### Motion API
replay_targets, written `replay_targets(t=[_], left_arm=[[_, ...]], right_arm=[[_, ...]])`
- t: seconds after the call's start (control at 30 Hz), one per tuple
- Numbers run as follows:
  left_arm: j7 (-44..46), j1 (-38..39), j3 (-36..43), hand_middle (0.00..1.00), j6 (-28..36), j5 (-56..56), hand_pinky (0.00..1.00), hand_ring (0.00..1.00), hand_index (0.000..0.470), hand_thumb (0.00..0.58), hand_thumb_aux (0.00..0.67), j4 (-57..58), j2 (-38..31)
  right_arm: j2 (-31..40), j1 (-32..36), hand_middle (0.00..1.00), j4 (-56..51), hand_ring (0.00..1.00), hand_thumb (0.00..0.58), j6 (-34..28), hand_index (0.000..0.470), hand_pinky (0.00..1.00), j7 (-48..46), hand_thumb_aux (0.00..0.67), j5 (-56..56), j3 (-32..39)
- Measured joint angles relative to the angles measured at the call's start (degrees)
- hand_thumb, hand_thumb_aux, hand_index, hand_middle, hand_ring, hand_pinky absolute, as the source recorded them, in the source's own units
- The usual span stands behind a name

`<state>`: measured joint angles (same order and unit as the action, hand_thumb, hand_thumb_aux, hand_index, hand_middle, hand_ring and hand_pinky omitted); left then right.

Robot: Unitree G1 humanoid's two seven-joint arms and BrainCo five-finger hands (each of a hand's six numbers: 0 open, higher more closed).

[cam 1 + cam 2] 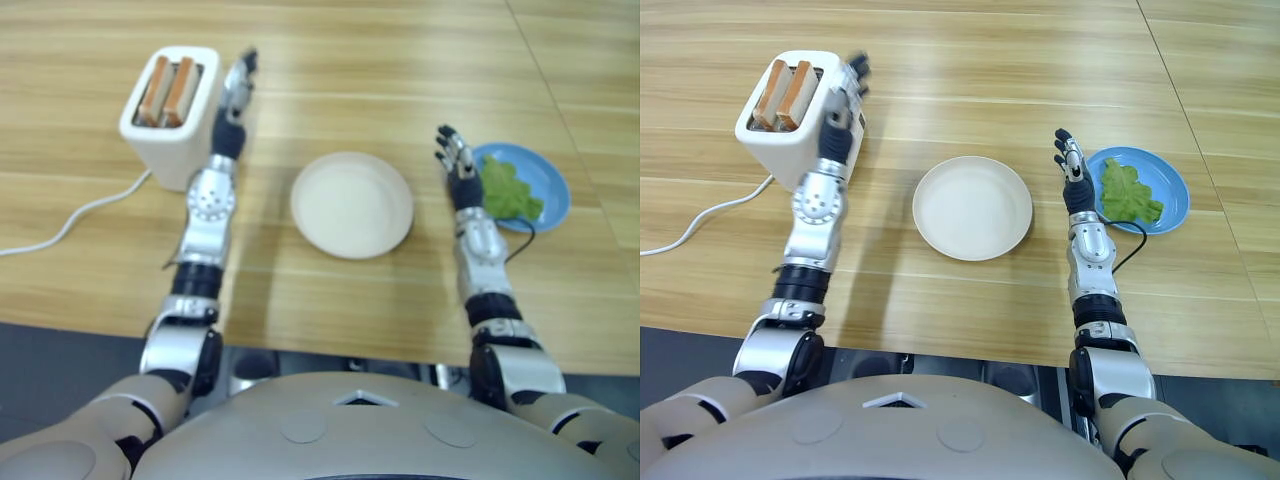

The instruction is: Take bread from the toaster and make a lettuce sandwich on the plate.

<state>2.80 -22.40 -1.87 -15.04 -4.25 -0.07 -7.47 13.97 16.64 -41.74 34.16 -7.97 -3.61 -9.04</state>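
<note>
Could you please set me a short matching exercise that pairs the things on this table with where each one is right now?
Things:
1. bread
2. lettuce
3. cream plate
4. left hand

Places:
A. lying on the blue plate
B. standing upright in the slots of the toaster
C. between the toaster and the blue plate, with nothing on it
D. beside the toaster, on the side facing the cream plate

Pairs: 1-B, 2-A, 3-C, 4-D
</note>
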Motion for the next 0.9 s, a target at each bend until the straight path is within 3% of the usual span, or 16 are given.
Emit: replay_targets(t=[0.13,0.23,0.4,0.53,0.73,0.9], left_arm=[[0.6,0.8,-4.8,0.0,10.4,-1.0,0.0,0.0,0.0,0.0,0.0,-19.2,-5.8],[-1.6,1.7,-9.2,0.0,16.0,-8.4,0.0,0.0,0.0,0.0,0.0,-21.6,-12.2],[-9.7,4.4,-9.5,0.0,26.0,-28.1,0.0,0.0,0.0,0.0,0.0,-9.7,-22.3],[-13.0,5.9,-7.4,0.0,32.7,-36.9,0.0,0.0,0.0,0.0,0.0,0.0,-25.2],[-14.1,4.9,-3.0,0.0,38.6,-41.6,0.0,0.0,0.0,0.0,0.0,12.0,-26.8],[-14.8,3.2,0.4,0.0,39.5,-42.5,0.0,0.0,0.0,0.0,0.0,15.4,-26.9]], right_arm=[[-0.2,0.0,0.0,-0.2,0.0,0.0,0.0,0.0,0.0,0.1,0.0,0.1,0.2],[-0.2,-0.1,0.0,-0.2,0.0,0.0,0.1,0.0,0.0,0.4,0.0,0.1,0.1],[-0.4,-0.2,0.0,-0.2,0.0,0.0,0.1,0.0,0.0,0.6,0.0,0.1,0.2],[-0.4,-0.4,0.0,-0.1,0.0,0.0,0.0,0.0,0.0,0.6,0.0,0.1,0.2],[-0.3,-0.9,0.0,0.0,0.0,0.0,0.0,0.0,0.0,0.6,0.0,0.1,0.2],[-0.3,-0.9,0.0,0.1,0.0,0.0,0.0,0.0,0.0,0.6,0.0,0.1,0.2]])
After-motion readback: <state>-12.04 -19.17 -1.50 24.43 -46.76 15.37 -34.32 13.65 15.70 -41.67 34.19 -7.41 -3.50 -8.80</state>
